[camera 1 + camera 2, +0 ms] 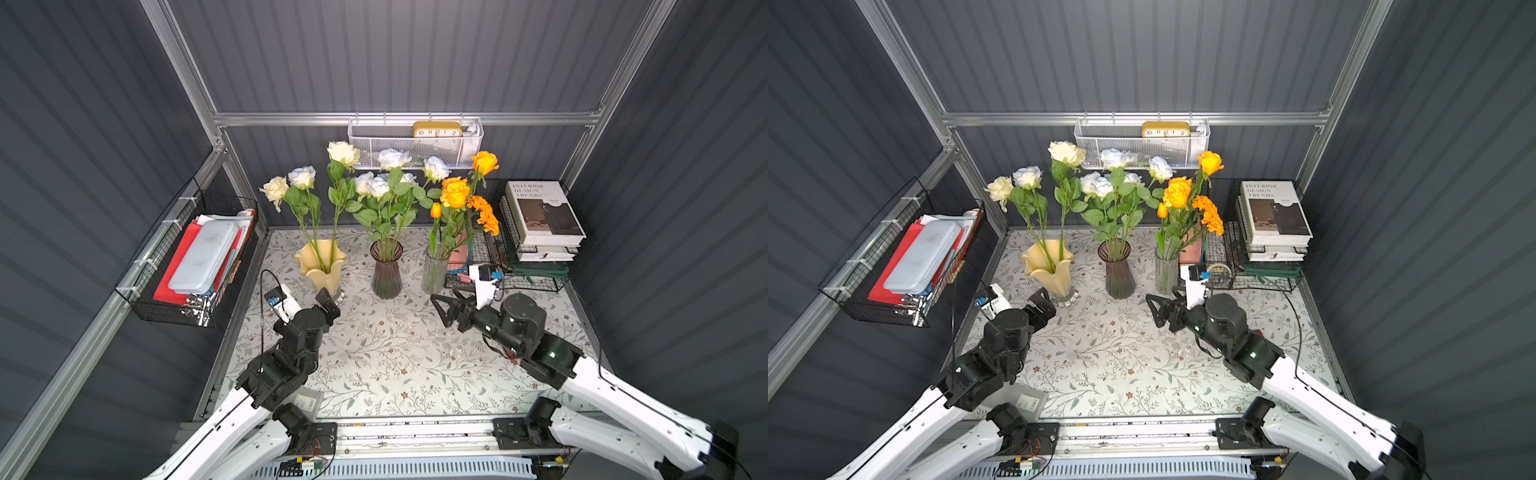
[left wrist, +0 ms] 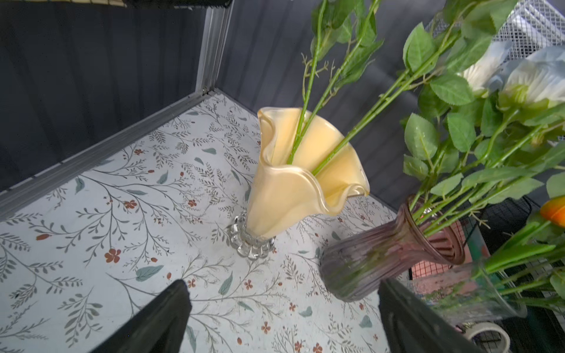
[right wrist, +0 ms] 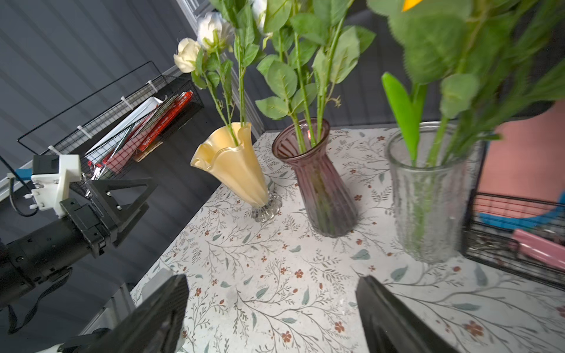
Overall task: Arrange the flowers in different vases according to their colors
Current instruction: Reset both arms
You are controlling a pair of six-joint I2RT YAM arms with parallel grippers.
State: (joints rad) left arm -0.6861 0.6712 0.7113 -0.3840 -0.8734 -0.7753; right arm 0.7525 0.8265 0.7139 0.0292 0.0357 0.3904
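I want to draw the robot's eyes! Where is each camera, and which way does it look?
Top views: high up front, looking down at the table; left arm and right arm show.
Left wrist: on the left arm, facing the yellow vase; the open left gripper shows.
Right wrist: on the right arm, facing the purple vase; the open right gripper and left arm show.
Shared: both wrist views see the purple vase.

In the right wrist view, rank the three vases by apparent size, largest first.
1. Clear ribbed glass cylinder vase, nearest the camera, which inflates it.
2. Ribbed smoky purple glass vase.
3. Pale yellow ruffled-rim vase.
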